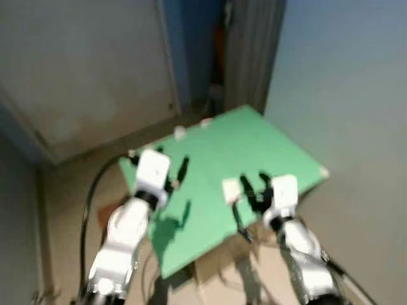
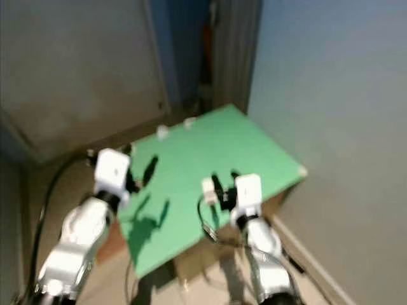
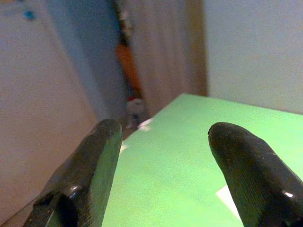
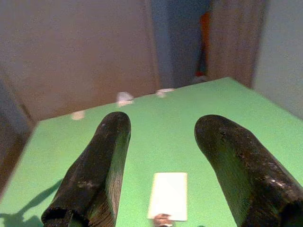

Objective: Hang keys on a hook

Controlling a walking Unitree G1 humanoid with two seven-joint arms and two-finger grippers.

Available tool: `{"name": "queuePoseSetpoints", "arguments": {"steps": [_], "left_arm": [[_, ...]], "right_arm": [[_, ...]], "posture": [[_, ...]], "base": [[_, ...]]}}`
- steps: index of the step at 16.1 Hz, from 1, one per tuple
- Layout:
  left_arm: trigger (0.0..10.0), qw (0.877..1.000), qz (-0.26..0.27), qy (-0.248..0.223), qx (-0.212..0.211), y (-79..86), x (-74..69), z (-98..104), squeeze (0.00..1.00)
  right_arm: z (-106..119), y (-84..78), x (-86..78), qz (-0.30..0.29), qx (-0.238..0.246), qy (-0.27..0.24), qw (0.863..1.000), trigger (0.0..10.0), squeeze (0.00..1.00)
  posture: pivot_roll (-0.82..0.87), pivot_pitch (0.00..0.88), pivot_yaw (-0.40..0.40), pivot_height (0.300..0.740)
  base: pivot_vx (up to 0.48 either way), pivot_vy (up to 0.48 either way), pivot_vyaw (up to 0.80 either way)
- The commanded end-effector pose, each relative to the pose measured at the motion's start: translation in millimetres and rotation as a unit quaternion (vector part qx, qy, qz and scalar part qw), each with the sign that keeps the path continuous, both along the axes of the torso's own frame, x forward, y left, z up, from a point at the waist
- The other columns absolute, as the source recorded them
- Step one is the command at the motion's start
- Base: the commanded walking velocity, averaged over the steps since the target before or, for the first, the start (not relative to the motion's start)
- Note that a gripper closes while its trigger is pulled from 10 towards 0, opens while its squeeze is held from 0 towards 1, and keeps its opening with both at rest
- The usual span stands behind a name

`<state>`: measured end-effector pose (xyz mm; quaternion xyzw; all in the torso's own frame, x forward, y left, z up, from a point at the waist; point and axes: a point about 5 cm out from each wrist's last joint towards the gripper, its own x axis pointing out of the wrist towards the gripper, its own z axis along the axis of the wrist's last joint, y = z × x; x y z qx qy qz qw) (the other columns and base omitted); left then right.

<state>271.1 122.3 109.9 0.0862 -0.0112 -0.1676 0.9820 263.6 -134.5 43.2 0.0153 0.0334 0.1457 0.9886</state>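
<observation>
The left gripper (image 1: 180, 170) hangs over the left side of the green surface (image 1: 254, 149) with its jaws spread and nothing between them. The right gripper (image 4: 161, 146) is over the near edge, jaws spread too, well above a white card (image 4: 168, 195). I cannot tell where the keys are.

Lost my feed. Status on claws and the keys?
Both claws open, empty, over green board: left claw, right claw. White tag under right claw. Keys not made out.
</observation>
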Motion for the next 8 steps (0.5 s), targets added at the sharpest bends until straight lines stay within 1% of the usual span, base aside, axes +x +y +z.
{"name": "queuePoseSetpoints", "arguments": {"steps": [1, 4, 7, 8], "left_arm": [[10.0, 1.0, -0.009, -0.005, 0.009, -4.4, 1.4, 5.3, 0.0], [10.0, 1.0, -0.021, 0.006, 0.007, -8.5, 2.3, 4.8, 0.0], [10.0, 1.0, -0.023, 0.005, 0.012, -9.6, 0.1, 4.7, 0.0], [10.0, 0.999, -0.016, 0.011, 0.032, -9.5, -0.9, 1.8, 0.0]], "right_arm": [[1.1, -0.9, 0.3, -0.002, 0.003, 0.002, 1.0, 10.0, 0.0], [-0.6, 1.7, -1.4, 0.002, 0.003, 0.005, 1.0, 10.0, 0.0], [-1.4, 4.0, -1.6, 0.005, 0.005, 0.01, 1.0, 10.0, 0.0], [-3.8, 6.0, -1.9, 0.014, 0.001, 0.021, 1.0, 10.0, 0.0]], "posture": [[-0.1, 0.072, 0.086, 0.736], [-0.1, 0.074, 0.093, 0.736], [-0.1, 0.075, 0.097, 0.736], [-0.09, 0.078, 0.098, 0.736]], "base": [[0.48, 0.0, 0.0], [0.48, 0.0, 0.0], [0.48, 0.0, 0.0], [0.0, 0.0, 0.0]]}}
